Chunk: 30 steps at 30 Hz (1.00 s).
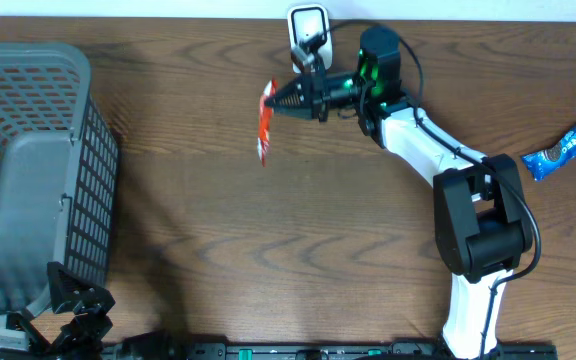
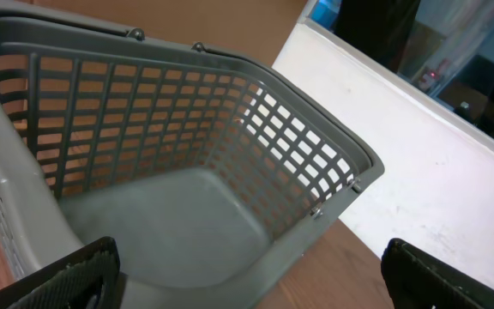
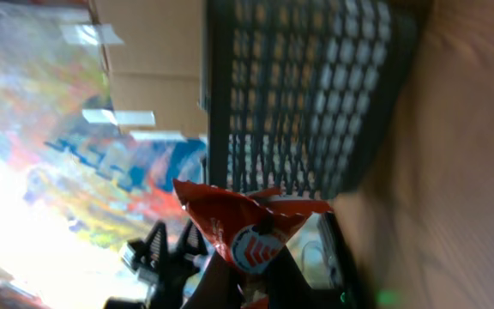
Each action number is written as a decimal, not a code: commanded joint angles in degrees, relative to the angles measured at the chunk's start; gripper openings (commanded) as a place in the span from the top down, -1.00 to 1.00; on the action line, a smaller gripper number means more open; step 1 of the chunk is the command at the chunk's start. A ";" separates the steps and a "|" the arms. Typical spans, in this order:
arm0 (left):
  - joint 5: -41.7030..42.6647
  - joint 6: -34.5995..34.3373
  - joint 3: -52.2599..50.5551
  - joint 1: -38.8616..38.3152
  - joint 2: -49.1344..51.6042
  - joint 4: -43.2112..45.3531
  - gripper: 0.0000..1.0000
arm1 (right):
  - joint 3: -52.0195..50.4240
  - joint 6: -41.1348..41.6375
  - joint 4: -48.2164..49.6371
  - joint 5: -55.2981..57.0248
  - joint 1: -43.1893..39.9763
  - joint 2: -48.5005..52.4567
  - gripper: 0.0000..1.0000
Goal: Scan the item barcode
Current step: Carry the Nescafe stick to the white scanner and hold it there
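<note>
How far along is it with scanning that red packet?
Done: the right gripper is shut on the red packet. In hand: it holds the packet beside the white scanner. Left: I cannot tell whether it has scanned; the Oreo pack lies untouched.

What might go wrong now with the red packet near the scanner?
The right end effector seems to pinch the packet only by one edge, so it may slip or swing. The packet hangs off to one side of the scanner, so the scan may fail.
</note>
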 commanded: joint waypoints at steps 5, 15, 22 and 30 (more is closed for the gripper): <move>-0.35 0.98 0.13 -0.17 -0.04 0.07 -0.96 | 0.57 9.40 0.00 4.37 6.91 -0.48 0.97; -0.35 1.01 0.13 -0.17 -0.04 0.07 -0.96 | 0.57 -21.99 -21.35 29.75 18.95 -0.46 0.97; -0.35 1.01 0.13 -0.17 -0.04 0.07 -0.96 | 0.66 -24.15 -41.92 57.05 20.92 -1.33 0.97; -0.35 0.98 0.13 -0.17 -0.04 0.07 -0.96 | 0.66 -6.71 -52.76 79.21 15.63 -5.46 0.97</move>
